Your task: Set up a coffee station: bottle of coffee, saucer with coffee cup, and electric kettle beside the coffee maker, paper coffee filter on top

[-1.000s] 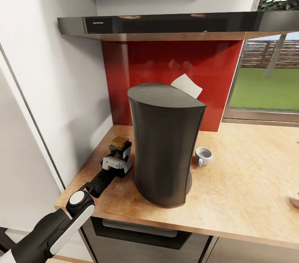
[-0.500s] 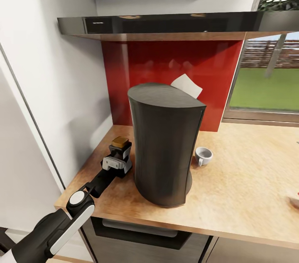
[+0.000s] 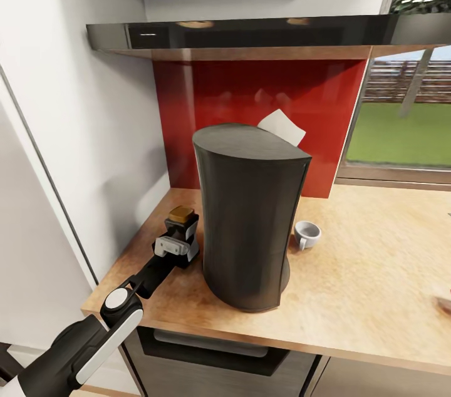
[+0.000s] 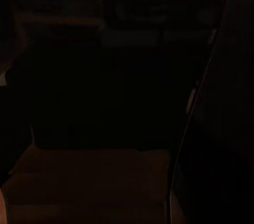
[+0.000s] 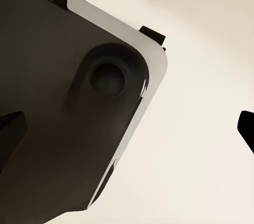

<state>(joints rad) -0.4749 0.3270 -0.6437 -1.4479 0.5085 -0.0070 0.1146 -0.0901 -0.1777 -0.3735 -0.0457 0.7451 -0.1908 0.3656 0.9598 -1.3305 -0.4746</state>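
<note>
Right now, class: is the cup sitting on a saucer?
No, the cup stands directly on the bare countertop.

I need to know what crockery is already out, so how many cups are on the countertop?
1. A white coffee cup stands on the kitchen countertop, right of the coffee maker. The machine could be hiding others behind it.

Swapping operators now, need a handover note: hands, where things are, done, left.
Left hand: at the coffee bottle, on the counter left of the coffee maker; grip state unclear.
Right hand: fingertips apart, nothing between them.
Done: bottle beside the maker; paper filter at the maker's top rear edge, seating unclear.
Left: cup sits bare on the counter, needs the saucer; kettle still to bring.
</note>
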